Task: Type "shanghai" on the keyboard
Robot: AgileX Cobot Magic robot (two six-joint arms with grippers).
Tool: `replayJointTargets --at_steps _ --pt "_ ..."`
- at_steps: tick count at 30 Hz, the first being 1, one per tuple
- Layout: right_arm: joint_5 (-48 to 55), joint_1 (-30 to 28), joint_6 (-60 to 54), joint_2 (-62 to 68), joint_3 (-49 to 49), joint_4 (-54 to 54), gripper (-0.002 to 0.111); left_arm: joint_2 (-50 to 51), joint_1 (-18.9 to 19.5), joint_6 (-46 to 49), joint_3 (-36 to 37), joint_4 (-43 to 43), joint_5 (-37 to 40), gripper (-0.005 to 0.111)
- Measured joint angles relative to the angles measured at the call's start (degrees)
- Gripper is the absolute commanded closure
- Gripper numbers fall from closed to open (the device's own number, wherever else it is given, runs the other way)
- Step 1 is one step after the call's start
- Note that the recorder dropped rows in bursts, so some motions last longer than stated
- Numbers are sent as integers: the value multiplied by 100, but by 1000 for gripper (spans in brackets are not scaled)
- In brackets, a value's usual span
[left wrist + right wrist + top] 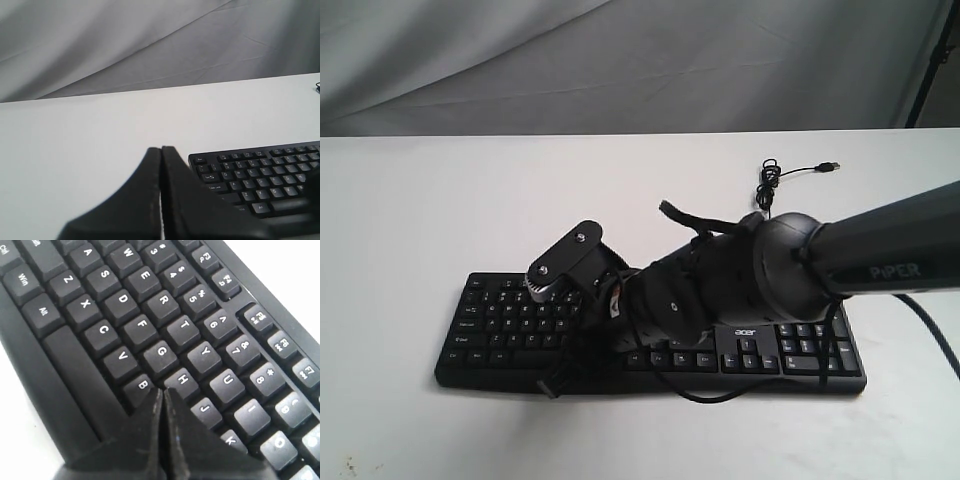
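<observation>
The black keyboard (500,312) lies across the white table, its "acer" logo above the arrow keys. My right arm reaches over it from the right. The right gripper (560,378) is shut with nothing between its fingers. In the right wrist view the right gripper (162,390) has its tips over the keyboard (150,305) between B, H and J, hiding the N key; I cannot tell whether they touch. My left gripper (161,148) is shut and empty, raised above bare table off the Esc corner of the keyboard (260,175). It is out of the exterior view.
The keyboard's thin black USB cable (775,180) lies coiled on the table behind the number pad, its plug pointing right. A grey cloth backdrop (620,60) hangs behind the table's far edge. A black cable loops down from the right arm over the keyboard's front edge.
</observation>
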Motion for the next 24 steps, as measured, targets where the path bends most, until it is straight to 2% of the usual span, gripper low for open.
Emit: replayJointTargets --at_steps 4,10,24 --pt "108 0 0 -232 -38 -24 108 0 0 0 0 0 0 107" --pt "435 23 0 -47 -734 -95 108 0 0 0 0 0 0 107" --pt "372 61 0 293 -811 -107 108 0 0 0 0 0 0 107"
